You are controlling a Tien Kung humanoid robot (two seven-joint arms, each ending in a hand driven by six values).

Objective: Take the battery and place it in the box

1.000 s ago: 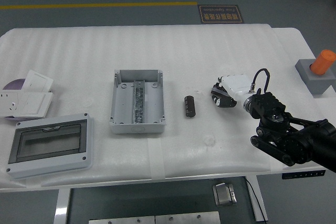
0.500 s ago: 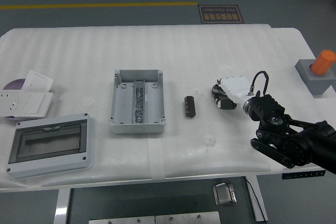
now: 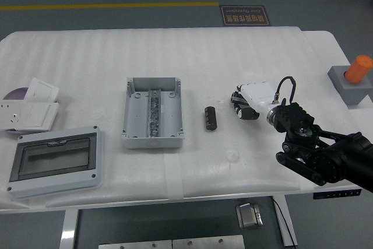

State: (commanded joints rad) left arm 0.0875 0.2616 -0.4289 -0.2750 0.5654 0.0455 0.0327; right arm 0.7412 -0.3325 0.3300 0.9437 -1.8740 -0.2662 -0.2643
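— Right of the box [image 3: 152, 112], on the white table [image 3: 233, 56], lies the battery [image 3: 210, 118], dark, lengthwise, not touching the box wall. Why there?

— Probably laid out for an easy sideways carry; the box is open-topped with a metal rail down its middle, so either side trough could take it.

— And the right hand [image 3: 249, 102]?

— It hovers right of the battery, near but apart, holding nothing. Fingers look loosely curled under the white palm shell; I cannot tell their spread for certain.

— Room to move?

— Bare table between hand and battery, and between battery and box. The windowed cover [image 3: 55, 161] and switch plates [image 3: 29, 109] lie well left of the box, out of the way. Left arm isn't visible.
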